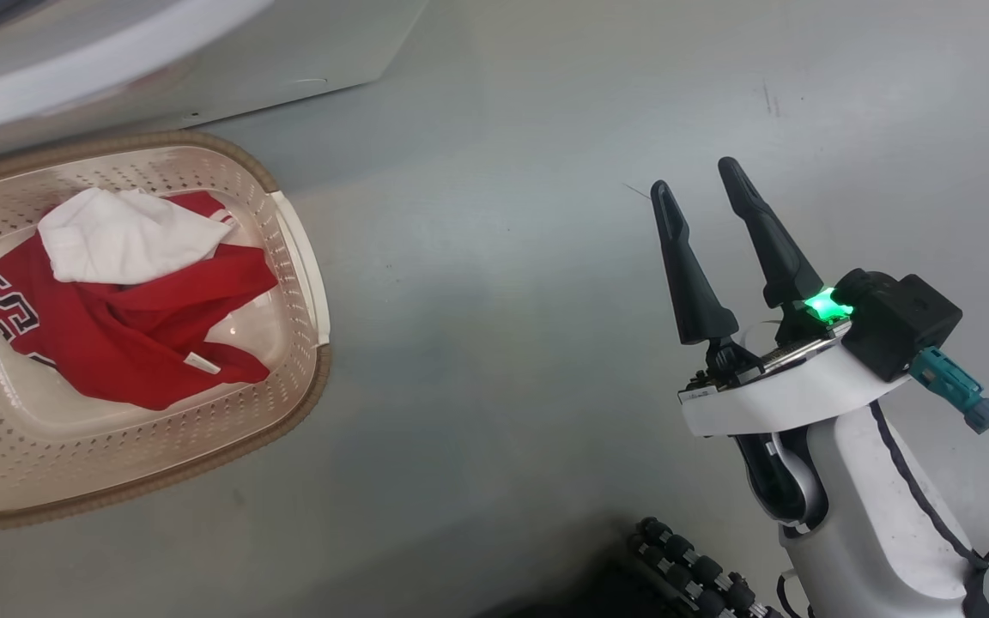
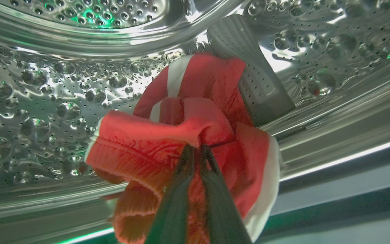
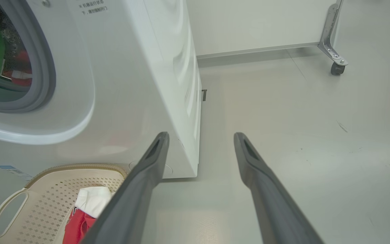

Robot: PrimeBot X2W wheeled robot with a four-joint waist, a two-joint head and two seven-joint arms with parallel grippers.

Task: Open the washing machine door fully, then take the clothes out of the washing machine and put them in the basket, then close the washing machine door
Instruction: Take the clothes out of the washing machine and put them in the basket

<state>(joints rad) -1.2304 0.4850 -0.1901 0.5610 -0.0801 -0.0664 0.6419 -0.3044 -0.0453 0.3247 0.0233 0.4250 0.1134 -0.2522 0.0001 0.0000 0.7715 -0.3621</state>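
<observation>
The left gripper (image 2: 197, 148) is clamped on the clothes (image 2: 141, 149) at lower centre; the right gripper (image 1: 694, 174) is held spread, centre right, fingers upward.

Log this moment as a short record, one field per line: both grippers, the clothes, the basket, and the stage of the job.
left gripper: shut, pinching the red garment inside the drum
right gripper: open, holding nothing, over the floor
basket: on the floor beside the washing machine, holding a red and white garment
stage: one garment in the basket, one gripped in the drum
</observation>
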